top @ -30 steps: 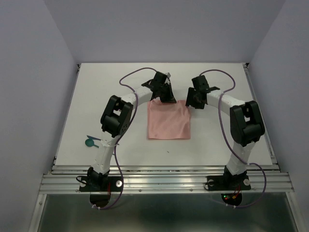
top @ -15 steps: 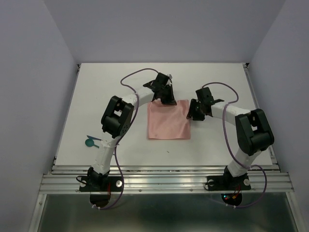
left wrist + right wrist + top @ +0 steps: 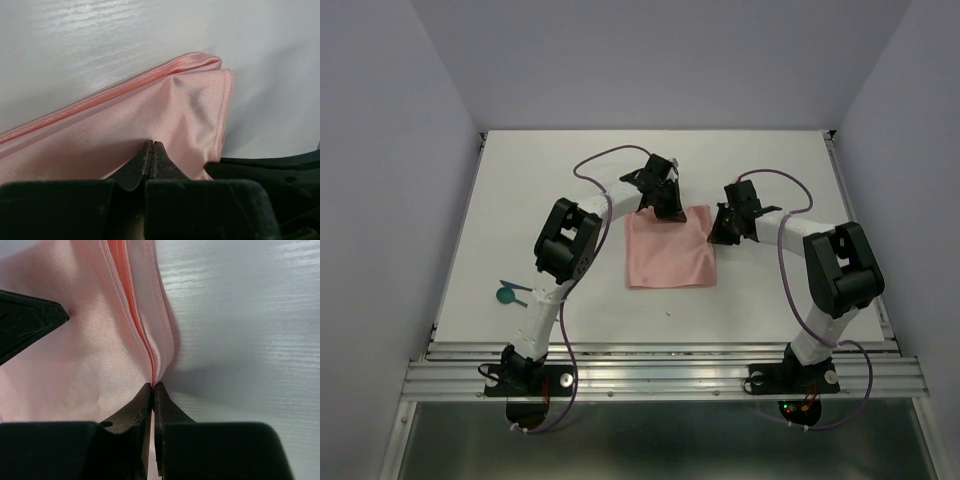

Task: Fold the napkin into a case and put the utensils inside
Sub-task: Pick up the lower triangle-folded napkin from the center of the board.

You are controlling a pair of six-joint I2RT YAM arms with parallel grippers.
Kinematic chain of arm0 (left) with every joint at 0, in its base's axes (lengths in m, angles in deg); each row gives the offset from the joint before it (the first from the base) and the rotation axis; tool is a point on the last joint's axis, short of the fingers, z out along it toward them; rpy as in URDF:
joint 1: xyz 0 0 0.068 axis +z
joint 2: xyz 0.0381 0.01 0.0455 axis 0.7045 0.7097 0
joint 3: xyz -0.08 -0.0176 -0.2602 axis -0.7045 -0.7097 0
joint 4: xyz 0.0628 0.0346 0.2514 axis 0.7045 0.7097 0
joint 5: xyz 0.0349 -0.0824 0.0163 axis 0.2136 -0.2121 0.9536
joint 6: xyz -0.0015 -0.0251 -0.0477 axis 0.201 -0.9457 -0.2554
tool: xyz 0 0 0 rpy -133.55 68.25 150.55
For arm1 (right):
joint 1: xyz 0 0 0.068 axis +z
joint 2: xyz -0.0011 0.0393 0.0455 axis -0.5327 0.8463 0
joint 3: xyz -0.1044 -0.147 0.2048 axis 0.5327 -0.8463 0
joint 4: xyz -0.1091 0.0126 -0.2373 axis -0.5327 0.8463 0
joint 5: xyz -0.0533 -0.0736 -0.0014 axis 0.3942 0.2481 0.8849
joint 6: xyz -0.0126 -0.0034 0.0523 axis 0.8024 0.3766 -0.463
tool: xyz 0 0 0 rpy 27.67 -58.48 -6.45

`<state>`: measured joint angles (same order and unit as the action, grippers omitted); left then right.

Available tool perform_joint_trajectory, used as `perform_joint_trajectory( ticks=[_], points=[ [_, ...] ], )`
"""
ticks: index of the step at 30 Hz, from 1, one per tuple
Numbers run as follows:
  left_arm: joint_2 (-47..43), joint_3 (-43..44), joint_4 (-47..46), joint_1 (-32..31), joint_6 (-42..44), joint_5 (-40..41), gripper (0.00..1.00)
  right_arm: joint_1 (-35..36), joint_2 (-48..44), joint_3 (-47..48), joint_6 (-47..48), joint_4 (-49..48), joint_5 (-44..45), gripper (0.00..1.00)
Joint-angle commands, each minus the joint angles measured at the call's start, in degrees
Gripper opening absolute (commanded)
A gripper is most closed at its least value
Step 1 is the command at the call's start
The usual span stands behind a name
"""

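Pinched shut, the left fingers (image 3: 147, 156) press on top of the napkin (image 3: 668, 252) near its far edge, right of the middle. The right fingers (image 3: 147, 400) are closed just as tightly on the doubled hem partway along its right edge. The napkin lies as a layered pink square, flat on the white worktop (image 3: 520, 180), between the two arms. The teal utensils (image 3: 508, 292) rest well apart from the napkin on its left, closer to the near edge and just beside the left arm (image 3: 563, 250).
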<state>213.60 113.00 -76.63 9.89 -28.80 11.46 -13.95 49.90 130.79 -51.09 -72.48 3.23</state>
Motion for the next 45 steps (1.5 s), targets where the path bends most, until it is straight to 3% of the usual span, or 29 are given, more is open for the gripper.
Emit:
perform_joint_trajectory(
  ticks=[1, 3, 4, 6, 9, 21, 30, 40, 45],
  points=[
    [0.3, 2.7, 0.6, -0.2, 1.1, -0.5, 0.00, 0.0, -2.1, 1.4, 0.0, -1.6, -0.5, 0.07],
    [0.7, 3.2, 0.5, -0.2, 0.9, -1.0, 0.00, 0.0, -0.8, 2.9, 0.8, 0.7, -0.2, 0.17],
    [0.8, 3.4, 0.5, -0.2, 0.8, -1.2, 0.00, 0.0, -0.6, 3.8, 1.5, 2.5, 1.1, 0.39],
    [0.8, 4.1, 0.4, -0.2, 0.7, -1.1, 0.00, 0.0, -0.9, 3.7, 1.7, 2.6, 2.7, 0.49],
    [1.0, 5.7, 0.6, -0.1, 0.7, -1.0, 0.00, 0.0, -1.3, 5.9, 2.6, 3.2, 7.5, 0.51],
    [6.8, 14.2, 2.2, 0.3, -0.6, -1.0, 0.00, -2.7, 12.5, 23.7, 5.1, 4.3, 4.0, 0.51],
    [8.8, 14.6, 2.7, 0.7, -0.6, -1.1, 0.00, -3.2, 17.7, 26.9, 6.9, 5.1, 3.5, 0.42],
    [8.9, 12.3, 2.0, 0.7, -0.6, -1.1, 0.00, -3.2, 16.5, 26.2, 6.2, 3.3, -0.3, 0.01],
    [8.7, 11.1, 1.4, 0.7, -0.6, -1.2, 0.00, -3.2, 14.4, 25.2, 5.3, 2.6, -1.7, 0.01]
  ],
)
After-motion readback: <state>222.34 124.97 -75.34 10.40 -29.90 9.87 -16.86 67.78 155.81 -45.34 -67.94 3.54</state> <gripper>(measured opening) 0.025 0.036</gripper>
